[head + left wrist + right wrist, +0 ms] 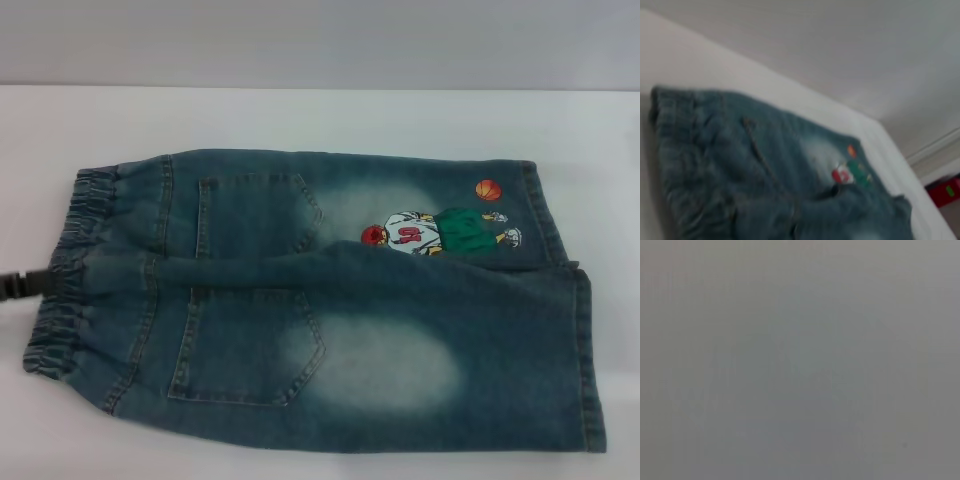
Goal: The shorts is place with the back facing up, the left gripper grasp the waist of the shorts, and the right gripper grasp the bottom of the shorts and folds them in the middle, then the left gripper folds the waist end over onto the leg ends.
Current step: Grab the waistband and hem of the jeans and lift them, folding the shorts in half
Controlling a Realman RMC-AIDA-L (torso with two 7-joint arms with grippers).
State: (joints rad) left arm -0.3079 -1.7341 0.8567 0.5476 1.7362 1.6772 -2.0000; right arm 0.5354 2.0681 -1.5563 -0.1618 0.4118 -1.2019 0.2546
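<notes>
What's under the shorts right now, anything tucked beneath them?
The shorts lie back-up and flat on the white table, which shows all around them. Nothing pokes out from beneath, but the denim hides whatever is directly below. The left pincer sits by the waist.

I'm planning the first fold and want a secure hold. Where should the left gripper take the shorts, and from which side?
Probably the waist, the puckered elastic band at the robot's left end of the shorts. Come in from the left: that edge faces the left gripper, just showing beside it, and the bunched band gives thick fabric to pinch.
</notes>
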